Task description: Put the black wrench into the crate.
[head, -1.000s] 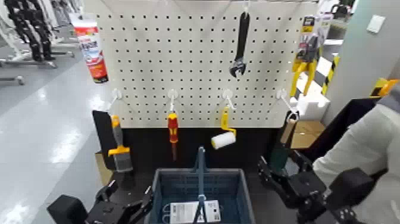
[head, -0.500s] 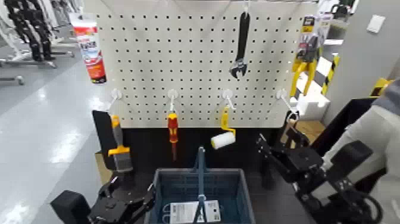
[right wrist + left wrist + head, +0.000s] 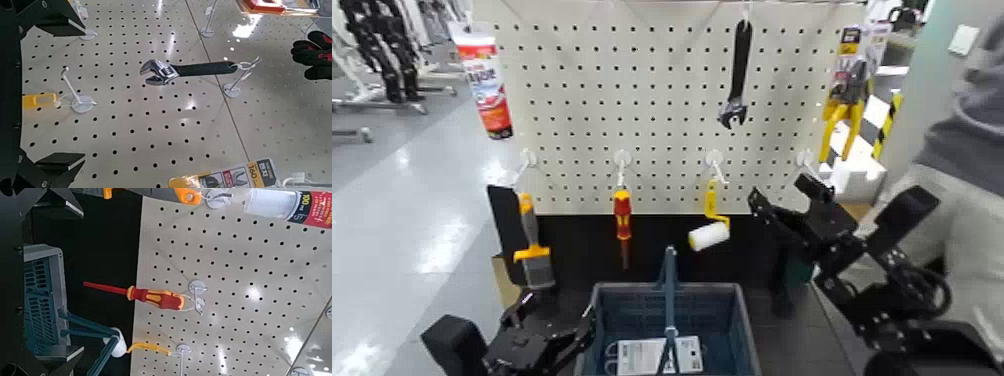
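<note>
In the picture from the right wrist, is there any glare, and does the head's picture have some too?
Right wrist view: a bright glare spot on the pegboard, near the boxed item on top; head view: white shine on the floor at left.

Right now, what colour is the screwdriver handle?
Red and yellow; the handle shows best in the left wrist view.
</note>
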Controlling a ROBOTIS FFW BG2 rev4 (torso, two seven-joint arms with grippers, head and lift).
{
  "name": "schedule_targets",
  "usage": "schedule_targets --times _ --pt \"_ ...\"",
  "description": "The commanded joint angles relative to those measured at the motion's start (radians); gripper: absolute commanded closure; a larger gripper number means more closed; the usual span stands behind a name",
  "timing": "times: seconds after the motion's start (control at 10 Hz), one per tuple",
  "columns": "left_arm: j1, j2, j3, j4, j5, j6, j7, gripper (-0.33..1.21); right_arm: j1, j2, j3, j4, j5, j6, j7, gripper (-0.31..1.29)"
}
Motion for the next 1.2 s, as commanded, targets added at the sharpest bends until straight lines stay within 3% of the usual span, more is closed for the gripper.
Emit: schedule_targets --times 0.1,1.0,1.2 --pt "-0.009 0.003 -0.005 0.0 0.0 0.007 0.0 0.11 -0.088 0.006 0.01 0.047 -0.019 -0.001 0.031 0.17" --pt "-0.038 0.008 -0.021 0.003 -0.002 0.028 -0.005 0.11 -0.352 0.01 0.037 0.226 -0.083 -0.012 0.171 0.17" --pt "-0.043 0.009 -0.025 0.005 -0.003 0.03 -0.006 0.11 -0.395 0.01 0.054 0.272 -0.117 -0.017 0.192 0.17"
